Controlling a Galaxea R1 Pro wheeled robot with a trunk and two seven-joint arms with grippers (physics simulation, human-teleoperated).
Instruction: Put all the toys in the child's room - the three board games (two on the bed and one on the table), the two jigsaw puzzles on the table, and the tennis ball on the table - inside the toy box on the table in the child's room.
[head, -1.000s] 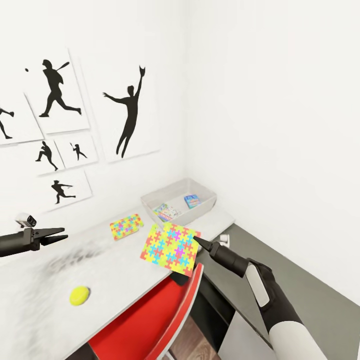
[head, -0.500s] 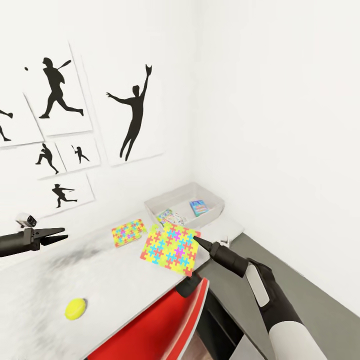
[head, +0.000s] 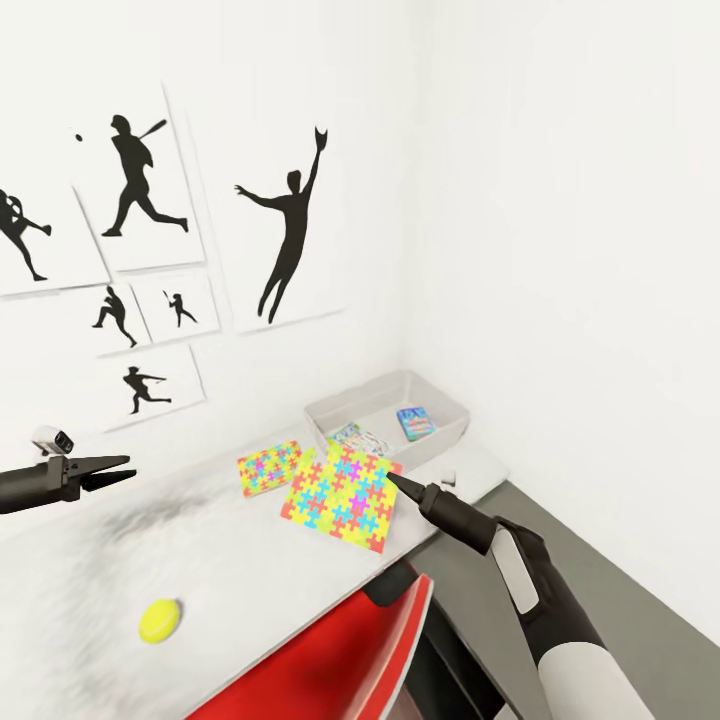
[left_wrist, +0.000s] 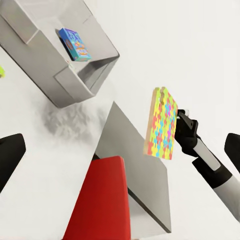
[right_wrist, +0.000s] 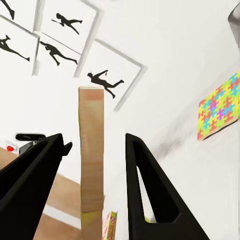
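My right gripper (head: 389, 482) is shut on a colourful jigsaw puzzle (head: 340, 497), holding it tilted in the air over the table's front edge, just short of the toy box (head: 452, 437). In the right wrist view the puzzle's tan edge (right_wrist: 91, 155) stands between the fingers (right_wrist: 150, 190). The grey toy box holds a blue board game (head: 415, 422) and another game (head: 352, 437). A second jigsaw puzzle (head: 268, 468) lies flat on the table. The tennis ball (head: 160, 620) rests near the front left. My left gripper (head: 118, 466) hovers open and empty over the table's left part.
The white table (head: 230, 560) fills a corner between a poster-hung wall and a plain wall. A red chair (head: 340, 655) is tucked under its front edge, below the held puzzle. Grey floor (head: 620, 590) lies to the right.
The whole view has shifted, so the camera moved: the table, toy box and posters now sit further right. The toy box lies closer to the held puzzle. Both grippers keep their pose.
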